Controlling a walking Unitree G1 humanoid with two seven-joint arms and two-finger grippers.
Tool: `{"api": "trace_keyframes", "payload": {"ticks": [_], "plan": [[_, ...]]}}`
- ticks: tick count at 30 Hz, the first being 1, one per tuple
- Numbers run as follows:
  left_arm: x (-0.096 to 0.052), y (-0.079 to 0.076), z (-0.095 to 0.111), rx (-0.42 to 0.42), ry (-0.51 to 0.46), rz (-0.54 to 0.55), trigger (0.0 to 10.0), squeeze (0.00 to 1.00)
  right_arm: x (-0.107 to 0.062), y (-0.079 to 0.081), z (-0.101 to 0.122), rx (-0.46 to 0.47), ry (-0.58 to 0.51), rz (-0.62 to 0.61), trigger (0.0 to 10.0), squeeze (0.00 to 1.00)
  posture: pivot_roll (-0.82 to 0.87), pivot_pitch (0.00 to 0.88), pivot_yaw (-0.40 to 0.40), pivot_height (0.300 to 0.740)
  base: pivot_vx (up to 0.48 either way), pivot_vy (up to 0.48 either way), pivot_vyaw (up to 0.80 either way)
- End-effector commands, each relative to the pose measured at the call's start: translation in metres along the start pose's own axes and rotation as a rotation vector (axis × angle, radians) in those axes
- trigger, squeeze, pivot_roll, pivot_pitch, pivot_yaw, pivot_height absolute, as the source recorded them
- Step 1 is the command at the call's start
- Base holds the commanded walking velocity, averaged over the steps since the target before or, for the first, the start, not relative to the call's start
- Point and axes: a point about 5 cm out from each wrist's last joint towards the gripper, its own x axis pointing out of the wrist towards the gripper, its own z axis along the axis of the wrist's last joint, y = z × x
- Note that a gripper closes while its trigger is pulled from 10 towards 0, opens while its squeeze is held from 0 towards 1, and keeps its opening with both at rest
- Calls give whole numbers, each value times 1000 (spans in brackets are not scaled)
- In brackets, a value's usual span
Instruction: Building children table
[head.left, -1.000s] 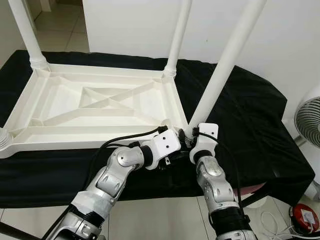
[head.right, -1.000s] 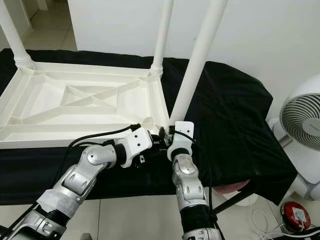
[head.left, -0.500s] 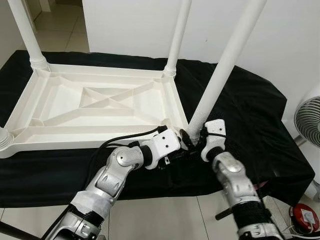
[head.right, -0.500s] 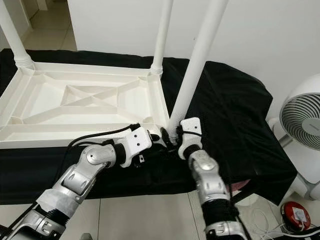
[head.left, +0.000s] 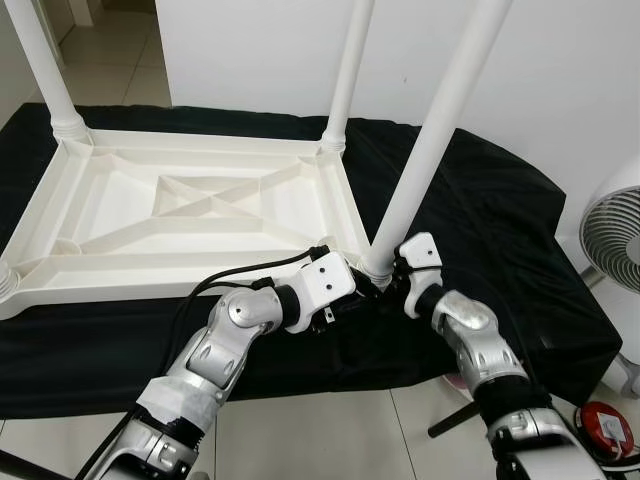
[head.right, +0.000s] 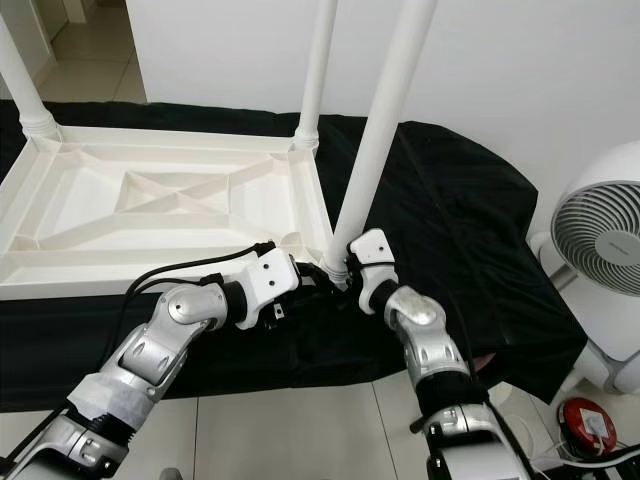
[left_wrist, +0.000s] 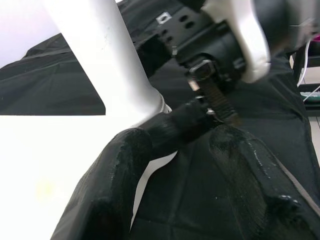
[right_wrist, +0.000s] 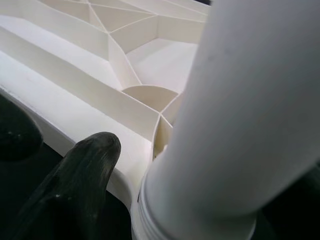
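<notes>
From my head, the white table top (head.left: 190, 215) lies upside down on a black cloth (head.left: 480, 230), and both my grippers meet at the base of its near-right leg (head.left: 425, 165). My left gripper (left_wrist: 187, 150) is parted, one finger against the leg's foot. My right gripper (right_wrist: 165, 165) is open around the leg just above its socket.

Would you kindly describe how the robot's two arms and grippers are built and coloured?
Both arms are jointed silver metal segments with black bands. The left arm has pale cloth wrap near its upper end and a black cable looping to a white wrist housing. The right arm has the same white housing. The left gripper has long, textured black fingers.
</notes>
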Motion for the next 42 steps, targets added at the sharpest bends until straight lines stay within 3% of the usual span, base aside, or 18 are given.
{"api": "trace_keyframes", "payload": {"ticks": [1, 3, 4, 5, 6, 7, 8, 9, 22, 23, 24, 25, 33, 36, 40, 42], "plan": [[1, 2, 1, 15, 4, 50, 10000, 0, 0, -2, -5, -19, 24, 16, 10000, 0, -14, 0, -92, 740, 0, 0, 0], [1, 2, 1, 16, 5, 49, 10000, 0, 2, -5, -5, -13, 29, 16, 10000, 0, -14, 0, -92, 740, 0, 0, 0], [1, 2, 1, 16, 5, 49, 10000, 0, 3, -6, -5, -10, 35, 20, 8392, 0, -14, 0, -90, 740, 0, 0, 0], [1, 2, 1, 16, 5, 49, 10000, 0, 4, -7, -6, -9, 39, 22, 8392, 0, -14, 0, -91, 740, 0, 0, 0], [1, 2, 1, 16, 5, 49, 10000, 0, 5, -6, -7, 5, 44, 25, 4980, 0, -14, 0, -90, 740, 0, 0, 0], [1, 2, 1, 16, 5, 49, 10000, 0, 5, -6, -7, 5, 44, 25, 4980, 0, -14, 0, -90, 740, 0, 0, 0], [1, 2, 1, 16, 5, 49, 10000, 0, 6, -5, -8, 11, 44, 34, 2863, 0, -14, 0, -90, 740, 0, 0, 0], [1, 2, 1, 17, 5, 49, 10000, 0, 7, -3, -10, 17, 49, 44, 0, 0, -14, 0, -90, 740, 0, 0, 0], [1, 2, 2, 15, 2, 47, 10000, 0, 3, 2, -21, 66, 40, 75, 0, 0, -23, 0, -87, 740, 0, 0, 0], [2, 2, 2, 14, 0, 46, 10000, 0, 2, 1, -21, 76, 37, 54, 4627, 0, -27, 0, -86, 740, 0, 0, 0], [2, 2, 2, 14, 0, 46, 10000, 0, 2, 1, -21, 76, 37, 54, 4627, 0, -27, 0, -86, 740, 0, 0, 0], [2, 2, 3, 13, -1, 45, 10000, 0, 1, 0, -21, 93, 25, 31, 10000, 0, -27, 0, -86, 740, 0, 0, 0], [2, 2, 3, 12, -3, 43, 10000, 0, 5, 5, -17, 139, 38, -85, 10000, 0, -33, 0, -88, 740, 0, 0, 0], [3, -1, 3, 9, -6, 38, 10000, 0, 7, 15, -16, 249, 63, -237, 10000, 0, -39, 0, -92, 740, 0, 0, 0], [3, -1, 3, 8, -6, 37, 10000, 0, 7, 19, -14, 274, 50, -269, 10000, 0, -39, 0, -92, 740, 0, 0, 0], [4, -1, 3, 6, -6, 38, 10000, 0, 5, 27, -13, 309, 56, -408, 10000, 0, -42, 0, -94, 740, 0, 0, 0]]}}
